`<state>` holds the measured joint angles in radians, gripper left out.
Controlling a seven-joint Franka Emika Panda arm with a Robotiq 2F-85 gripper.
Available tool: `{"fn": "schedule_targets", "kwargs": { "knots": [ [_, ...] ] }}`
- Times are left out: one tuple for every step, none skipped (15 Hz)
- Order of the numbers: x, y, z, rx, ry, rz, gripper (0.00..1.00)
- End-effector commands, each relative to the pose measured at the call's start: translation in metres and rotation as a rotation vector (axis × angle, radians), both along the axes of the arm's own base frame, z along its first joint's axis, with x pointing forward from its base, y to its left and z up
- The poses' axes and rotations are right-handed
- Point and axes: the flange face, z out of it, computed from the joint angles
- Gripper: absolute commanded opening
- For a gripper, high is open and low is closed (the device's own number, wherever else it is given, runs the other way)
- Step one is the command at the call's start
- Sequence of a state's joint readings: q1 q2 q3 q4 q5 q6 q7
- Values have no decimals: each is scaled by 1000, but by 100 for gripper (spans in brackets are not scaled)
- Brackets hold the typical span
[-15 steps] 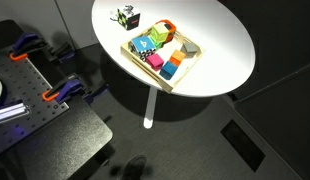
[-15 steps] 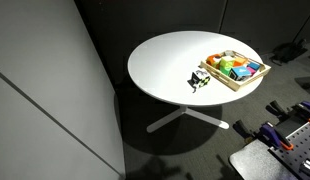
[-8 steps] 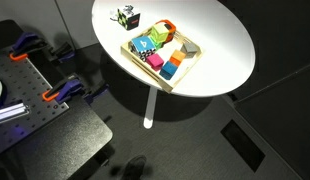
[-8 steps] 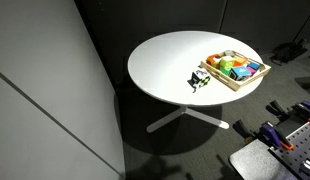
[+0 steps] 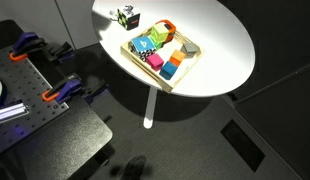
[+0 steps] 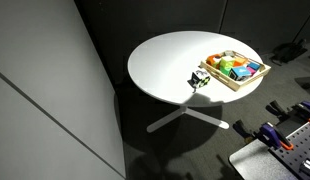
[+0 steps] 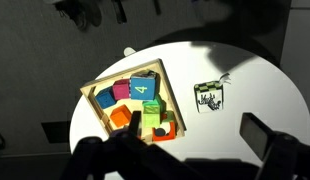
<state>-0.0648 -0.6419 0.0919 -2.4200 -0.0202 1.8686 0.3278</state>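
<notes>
While the gripper (image 7: 175, 150), a dark silhouette whose opening cannot be told, hangs well above the table (image 7: 265, 85), the patterned cube (image 7: 207, 97) stands untouched at 3 o'clock of the block-filled wooden tray (image 7: 103, 82), so handling appears unbegun.

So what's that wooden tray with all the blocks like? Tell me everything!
The tray is a shallow, square box of light wood with a low rim. It lies flat on the round white table, close to the edge and turned at an angle. Colourful blocks fill it: blue, green, pink, orange and yellow. A small dark cube stands beside it on the table, not touching it. Nothing but the table and its blocks touches the tray.
</notes>
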Motion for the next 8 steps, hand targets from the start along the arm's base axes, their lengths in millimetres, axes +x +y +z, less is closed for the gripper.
{"fn": "schedule_targets", "kwargs": {
  "knots": [
    [20, -20, -11, 75, -27, 7, 100],
    [25, -26, -16, 88, -21, 15, 100],
    [29, -32, -21, 103, -13, 26, 100],
    [34, -39, -26, 110, 3, 42, 100],
    [37, -45, -31, 112, 16, 58, 100],
    [40, -51, -36, 111, 30, 71, 100],
    [42, -56, -41, 106, 45, 88, 100],
    [45, -62, -47, 97, 57, 99, 100]
  ]
}}
